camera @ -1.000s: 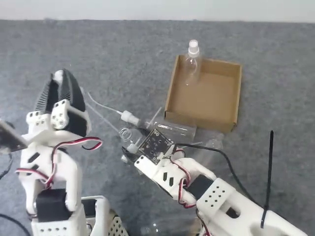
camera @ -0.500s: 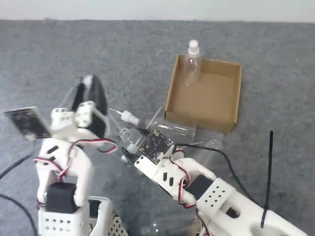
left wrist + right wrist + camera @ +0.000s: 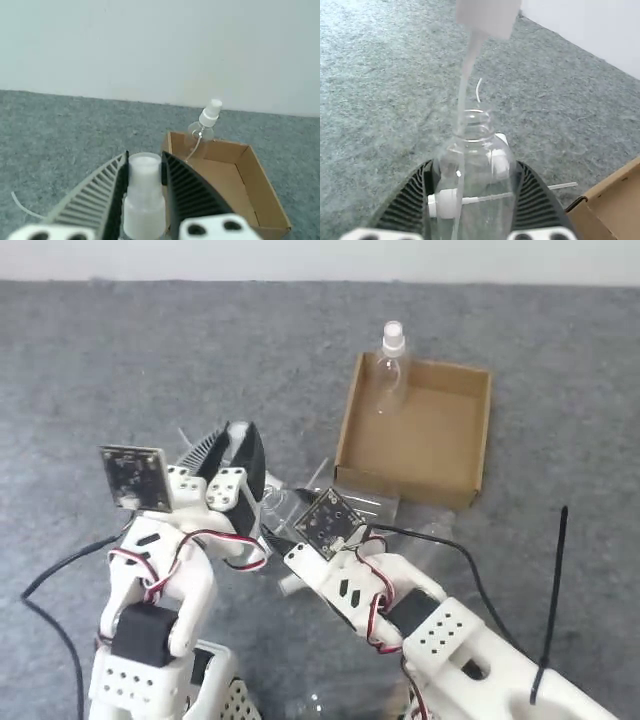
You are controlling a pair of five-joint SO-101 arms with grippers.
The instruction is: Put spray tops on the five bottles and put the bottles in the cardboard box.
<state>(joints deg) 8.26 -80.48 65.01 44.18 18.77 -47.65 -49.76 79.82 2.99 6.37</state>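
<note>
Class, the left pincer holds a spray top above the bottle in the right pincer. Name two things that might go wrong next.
1. The dip tube curves on its way into the neck of the bottle; pushed down, it may buckle or snag.
2. The spray top in the left pincer looks off line with the neck, so it may seat crooked or twist the bottle in the right pincer.

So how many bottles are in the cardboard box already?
1. A single bottle with its spray top on stands upright in the cardboard box, in the far left corner as the high view shows it. No other shows inside.
</note>
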